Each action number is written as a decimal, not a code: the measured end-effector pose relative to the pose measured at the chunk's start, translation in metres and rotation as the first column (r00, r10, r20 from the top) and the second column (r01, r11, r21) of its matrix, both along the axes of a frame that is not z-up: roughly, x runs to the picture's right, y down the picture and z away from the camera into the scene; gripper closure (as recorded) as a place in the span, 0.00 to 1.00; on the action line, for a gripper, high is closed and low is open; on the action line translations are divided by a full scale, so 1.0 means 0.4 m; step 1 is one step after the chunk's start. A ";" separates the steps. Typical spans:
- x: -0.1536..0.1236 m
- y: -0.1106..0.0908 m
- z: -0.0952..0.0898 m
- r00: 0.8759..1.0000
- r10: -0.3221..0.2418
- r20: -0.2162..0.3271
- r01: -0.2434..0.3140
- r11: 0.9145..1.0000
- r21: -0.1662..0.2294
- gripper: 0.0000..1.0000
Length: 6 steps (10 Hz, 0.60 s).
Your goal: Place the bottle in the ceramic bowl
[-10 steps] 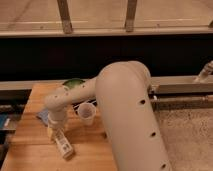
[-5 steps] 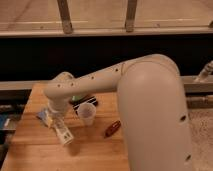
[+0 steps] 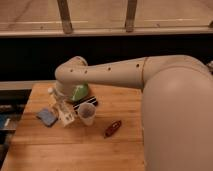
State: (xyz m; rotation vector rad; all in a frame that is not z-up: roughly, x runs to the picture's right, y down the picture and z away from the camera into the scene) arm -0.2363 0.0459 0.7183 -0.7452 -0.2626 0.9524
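Observation:
The bottle (image 3: 65, 116) is slim with a white cap and a pale label. It hangs tilted over the left part of the wooden table (image 3: 75, 150), cap toward the upper left. My gripper (image 3: 60, 102) is shut on its middle, at the end of the big cream arm that reaches in from the right. The green ceramic bowl (image 3: 81, 92) sits just right of the gripper, with its left side hidden behind the arm's wrist.
A translucent plastic cup (image 3: 86, 114) stands upright right of the bottle. A reddish-brown oblong object (image 3: 113, 128) lies further right. A blue pad (image 3: 47, 116) lies left of the bottle. A dark flat item (image 3: 86, 104) lies below the bowl. A dark wall and rail run behind the table.
The gripper has carried the bottle up and back from the table's front toward the bowl. The arm has swung so its elbow is more to the right.

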 end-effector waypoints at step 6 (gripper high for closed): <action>-0.007 -0.264 -0.001 0.952 0.144 0.268 -0.181 0.976 0.118 1.00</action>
